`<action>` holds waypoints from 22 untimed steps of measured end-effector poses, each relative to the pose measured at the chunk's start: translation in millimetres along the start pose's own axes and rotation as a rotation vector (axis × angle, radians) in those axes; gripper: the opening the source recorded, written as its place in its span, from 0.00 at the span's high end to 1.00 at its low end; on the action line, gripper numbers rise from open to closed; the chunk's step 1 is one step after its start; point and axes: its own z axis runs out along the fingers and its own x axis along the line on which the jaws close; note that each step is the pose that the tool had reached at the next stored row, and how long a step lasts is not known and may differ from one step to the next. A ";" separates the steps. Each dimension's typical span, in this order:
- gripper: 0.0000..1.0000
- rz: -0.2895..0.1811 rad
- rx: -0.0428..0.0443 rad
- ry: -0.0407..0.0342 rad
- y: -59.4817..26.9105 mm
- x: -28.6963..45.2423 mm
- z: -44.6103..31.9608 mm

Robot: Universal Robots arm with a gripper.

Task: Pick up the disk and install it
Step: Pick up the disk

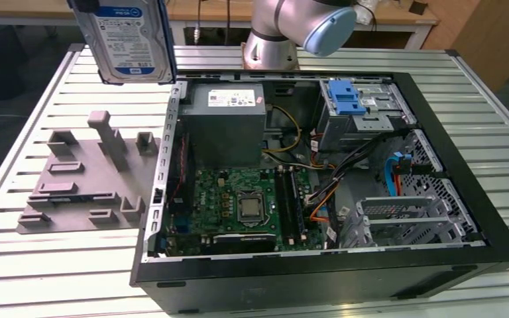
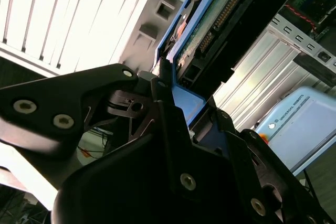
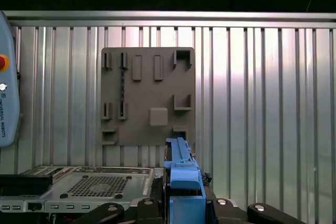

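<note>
The disk (image 1: 126, 40), silver-grey with a white-and-blue label in a blue carrier, hangs upright in the air at the exterior view's upper left. It is above the slatted table, just outside the open computer case (image 1: 431, 152). In the second wrist view my gripper (image 2: 191, 108) is shut on the carrier's blue edge, with the disk's green circuit board (image 2: 210, 19) facing the camera. In the first wrist view the carrier (image 3: 184, 166) stands edge-on between the black fingers (image 3: 144, 203), above the grey fixture plate (image 3: 147, 95).
The case lies open with its motherboard (image 1: 246, 205), power supply (image 1: 228, 122) and a metal drive cage topped by a blue bracket (image 1: 347, 99). A grey fixture plate (image 1: 87, 172) with raised blocks lies on the exterior view's left. The arm's base (image 1: 272, 40) stands behind the case.
</note>
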 end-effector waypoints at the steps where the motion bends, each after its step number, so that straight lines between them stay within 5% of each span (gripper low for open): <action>1: 0.64 0.000 -0.0001 0.0000 -0.7 0.0 0.0; 22: 0.64 0.000 0.0001 0.0000 -16.4 -0.1 -0.3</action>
